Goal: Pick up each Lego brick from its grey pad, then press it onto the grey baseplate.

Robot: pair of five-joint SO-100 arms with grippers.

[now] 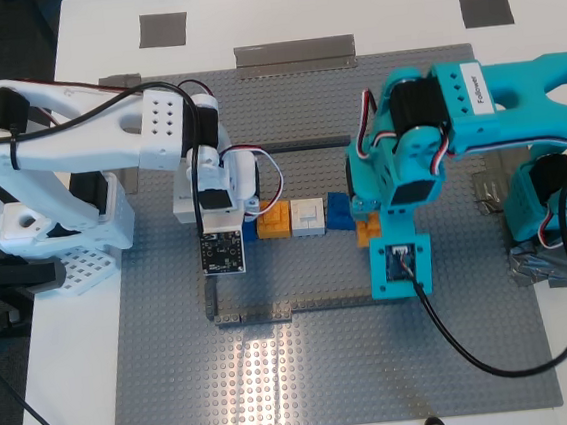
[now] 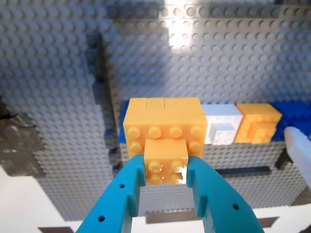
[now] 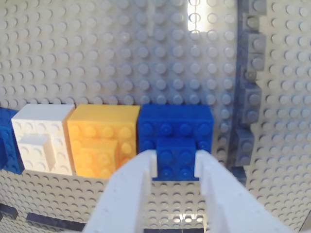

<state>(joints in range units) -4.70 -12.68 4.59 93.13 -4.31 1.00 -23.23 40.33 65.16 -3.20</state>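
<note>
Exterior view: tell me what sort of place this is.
Likely a robotics lab bench set up for Lego assembly trials: a white table holds the grey baseplate, flanked by a white arm and a teal arm, with grey pads marking pick-up spots.

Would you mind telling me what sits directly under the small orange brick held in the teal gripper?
The small orange brick in my first gripper sits on a larger orange brick on the grey baseplate. Whether its studs are fully seated is hidden.
</note>
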